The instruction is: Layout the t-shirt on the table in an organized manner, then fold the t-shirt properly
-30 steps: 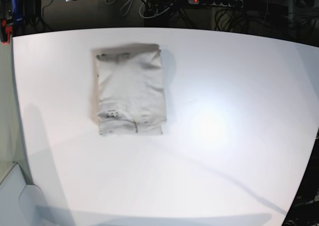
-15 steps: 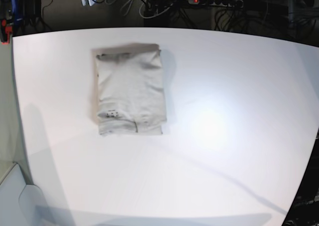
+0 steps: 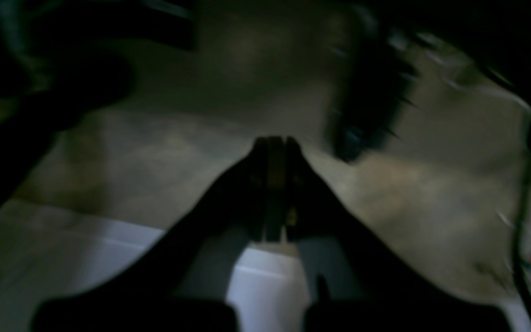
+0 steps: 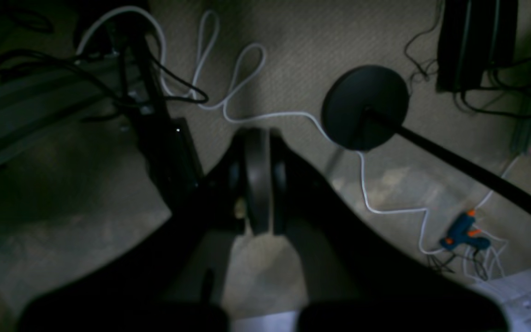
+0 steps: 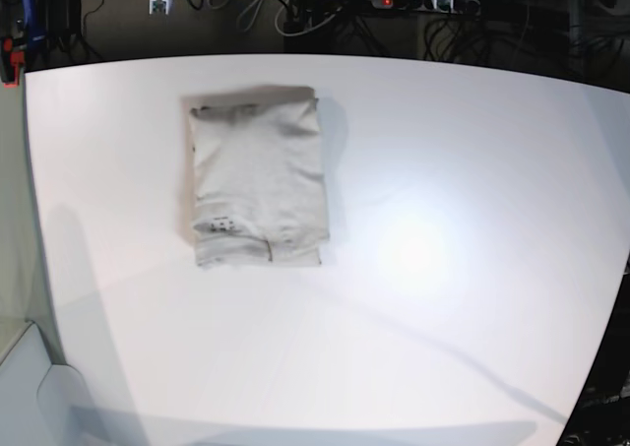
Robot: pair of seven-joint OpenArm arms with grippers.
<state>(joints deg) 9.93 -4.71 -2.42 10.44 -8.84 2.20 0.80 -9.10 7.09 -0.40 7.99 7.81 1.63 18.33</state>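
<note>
In the left wrist view, blurred and dim, my left hand [image 3: 274, 143] has its fingers pressed together with nothing between them. It hangs over brownish floor, with the white edge of the table [image 3: 109, 240] just below and behind the fingertips.

In the right wrist view, my right hand [image 4: 257, 138] is likewise closed on itself, empty. Beyond its tips a white cable [image 4: 228, 83] loops across the carpet; to the right sits a round black stand base [image 4: 364, 106], and further right and lower a blue and orange tool [image 4: 463, 230].

In the base view, both hands show at the top edge, beyond the table. The t-shirt [image 5: 258, 175] lies folded into a neat rectangle, flat on the table [image 5: 443, 269], well apart from both hands.
</note>
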